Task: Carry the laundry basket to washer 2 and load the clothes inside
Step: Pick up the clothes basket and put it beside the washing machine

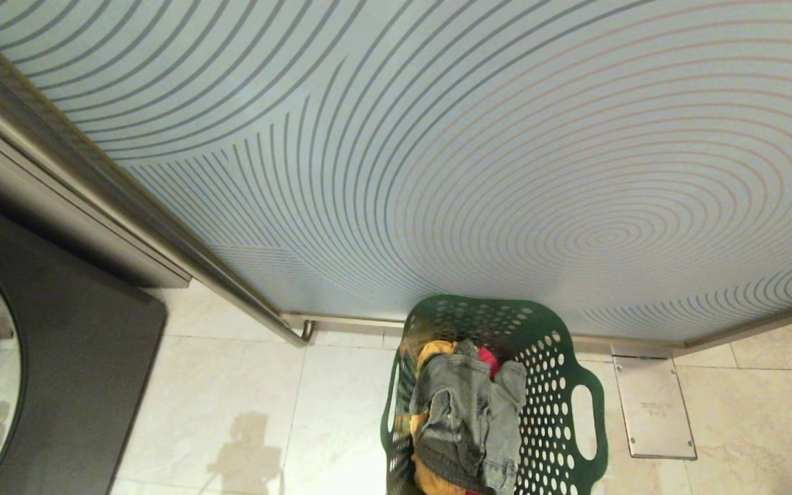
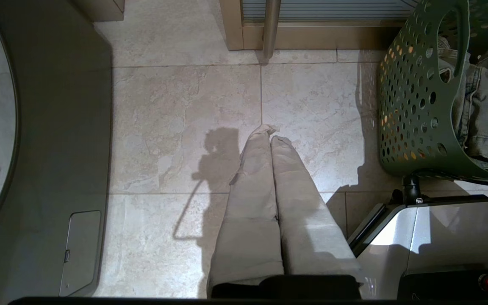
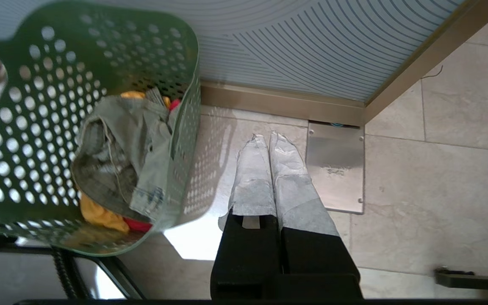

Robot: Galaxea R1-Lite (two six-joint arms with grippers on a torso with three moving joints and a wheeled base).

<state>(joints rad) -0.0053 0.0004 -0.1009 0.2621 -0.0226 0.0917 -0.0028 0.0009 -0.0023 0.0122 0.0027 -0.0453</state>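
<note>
The dark green perforated laundry basket (image 1: 561,385) stands at the bottom middle of the head view, in front of a glass door. The clothes (image 1: 468,412) lie heaped inside: grey denim on top, yellow-orange and red-pink cloth under it. My left gripper (image 2: 271,132) hangs shut and empty over the tiles, with the basket (image 2: 409,106) beside it. My right gripper (image 3: 268,136) is also shut and empty on the basket's (image 3: 36,97) other side. A dark grey front-load washer (image 1: 73,357) shows at the left edge. No number label shows, so I cannot tell whether it is washer 2.
A frosted glass door (image 1: 437,137) with curved lines fills the view ahead, with a metal handle bar (image 1: 162,234) running down it. A steel floor plate (image 1: 654,409) is set in the beige tiles right of the basket. My white base (image 2: 439,237) sits on the near side of the basket.
</note>
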